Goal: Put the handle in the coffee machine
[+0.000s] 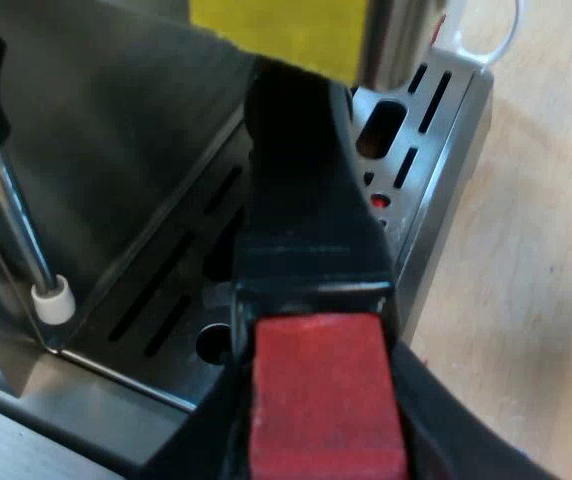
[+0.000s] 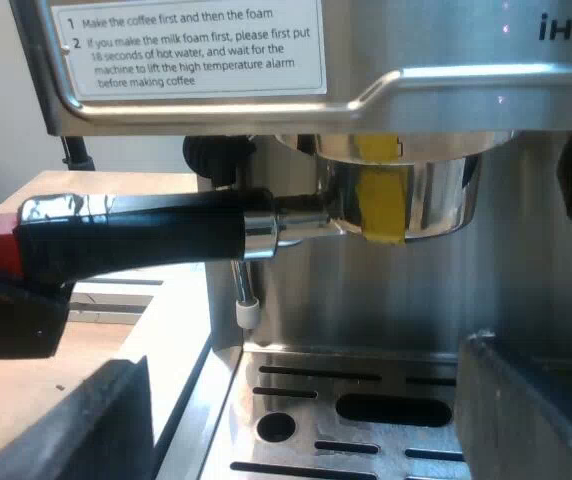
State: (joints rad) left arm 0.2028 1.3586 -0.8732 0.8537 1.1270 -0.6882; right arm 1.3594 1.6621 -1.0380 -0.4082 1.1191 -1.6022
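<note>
Holder (image 2: 396, 195) sits up against the front of the espresso machine (image 2: 446, 90), ahead of my right end effector (image 2: 316, 420), which stands wide and empty. My left end effector (image 1: 321, 400) clamps the handle (image 2: 136, 235) at its red end. I judge the locking turn not yet done.

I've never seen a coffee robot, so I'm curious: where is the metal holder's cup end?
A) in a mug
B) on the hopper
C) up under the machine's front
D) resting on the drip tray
C: the holder sits up against the underside of the machine, clear above the drip tray, its dark handle sticking out sideways.
</note>
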